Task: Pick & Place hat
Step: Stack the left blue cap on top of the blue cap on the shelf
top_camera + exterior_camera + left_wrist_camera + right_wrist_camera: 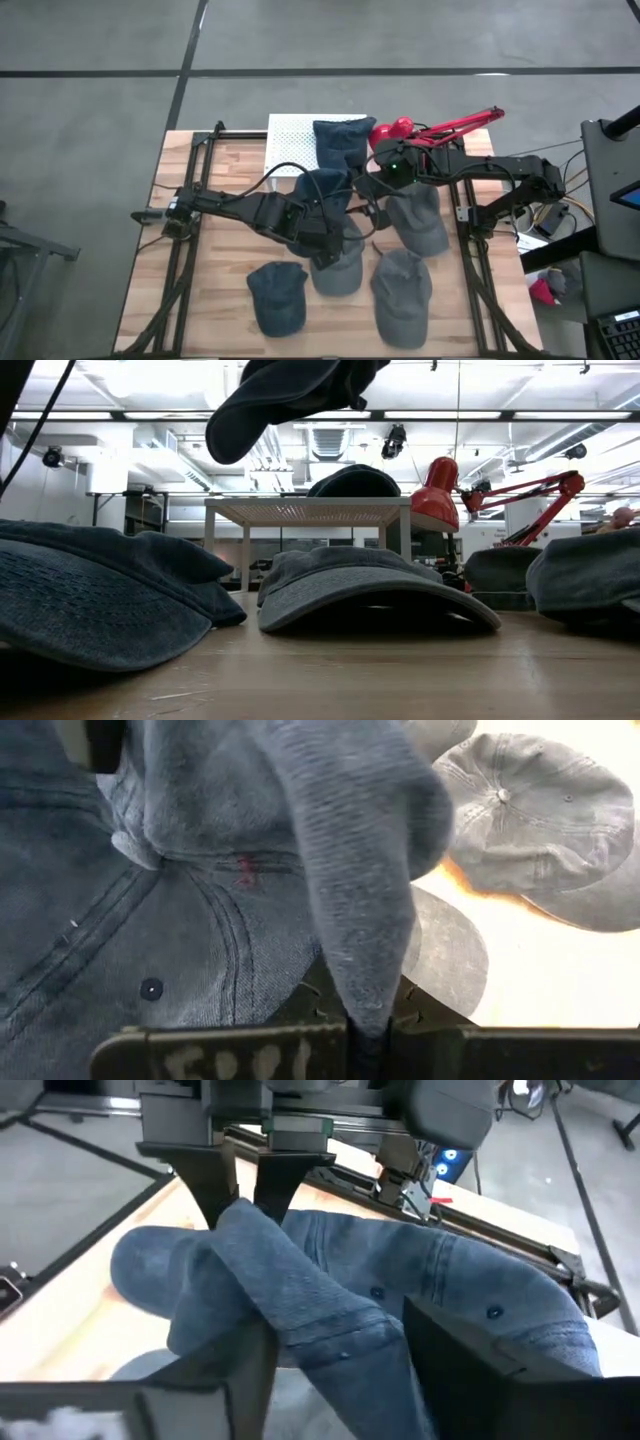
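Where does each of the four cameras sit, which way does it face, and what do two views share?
High: overhead, straight down on the wooden table; both arms show.
Low: table height, facing the room; no arm clearly shows.
Left wrist: on the left arm, looking at the folded blue denim cap pinched in the left hand.
Right wrist: on the right arm, facing the left hand over its own open right hand.
Shared: both wrist views show that lifted cap.

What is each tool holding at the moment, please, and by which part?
The left tool is shut on a fold of the raised blue hat's fabric. The right tool has its fingers on either side of the same hat, not visibly clamped.
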{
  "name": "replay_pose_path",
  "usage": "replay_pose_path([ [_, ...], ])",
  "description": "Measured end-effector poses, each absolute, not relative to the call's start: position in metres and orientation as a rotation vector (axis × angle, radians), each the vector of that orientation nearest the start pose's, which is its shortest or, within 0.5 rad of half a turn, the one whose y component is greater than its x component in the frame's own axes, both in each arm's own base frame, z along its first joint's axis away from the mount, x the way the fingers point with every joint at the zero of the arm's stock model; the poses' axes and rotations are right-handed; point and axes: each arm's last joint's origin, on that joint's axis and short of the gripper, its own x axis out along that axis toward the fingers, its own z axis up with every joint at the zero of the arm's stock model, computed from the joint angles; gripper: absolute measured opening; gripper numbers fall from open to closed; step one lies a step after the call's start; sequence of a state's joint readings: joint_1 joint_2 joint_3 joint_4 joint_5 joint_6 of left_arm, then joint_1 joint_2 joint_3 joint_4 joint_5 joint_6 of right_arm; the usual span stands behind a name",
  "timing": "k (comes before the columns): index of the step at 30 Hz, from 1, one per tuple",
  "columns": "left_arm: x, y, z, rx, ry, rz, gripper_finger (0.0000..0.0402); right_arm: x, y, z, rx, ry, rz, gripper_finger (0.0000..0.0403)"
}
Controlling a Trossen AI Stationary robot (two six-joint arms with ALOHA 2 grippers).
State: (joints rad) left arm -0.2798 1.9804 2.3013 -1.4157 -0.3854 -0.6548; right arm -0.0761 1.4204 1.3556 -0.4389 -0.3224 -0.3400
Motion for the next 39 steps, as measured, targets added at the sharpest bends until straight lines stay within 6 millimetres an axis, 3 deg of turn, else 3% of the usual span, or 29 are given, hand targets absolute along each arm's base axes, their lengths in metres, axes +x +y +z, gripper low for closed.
replay_pose_path([
  [12, 0.371, -0.095, 0.396, -0.25, 0.93, 0.425, 0.0001, 0.311, -0.015, 0.364, -0.211, 0.447, 0.316, 0.0017],
  [29, 0.37, -0.099, 0.398, -0.335, 0.93, 0.422, 0.0088, 0.294, -0.013, 0.381, -0.31, 0.378, 0.321, 0.0009],
  [39, 0.363, -0.117, 0.399, -0.394, 0.96, 0.361, 0.0095, 0.266, -0.011, 0.402, -0.457, 0.301, 0.333, 0.0008],
])
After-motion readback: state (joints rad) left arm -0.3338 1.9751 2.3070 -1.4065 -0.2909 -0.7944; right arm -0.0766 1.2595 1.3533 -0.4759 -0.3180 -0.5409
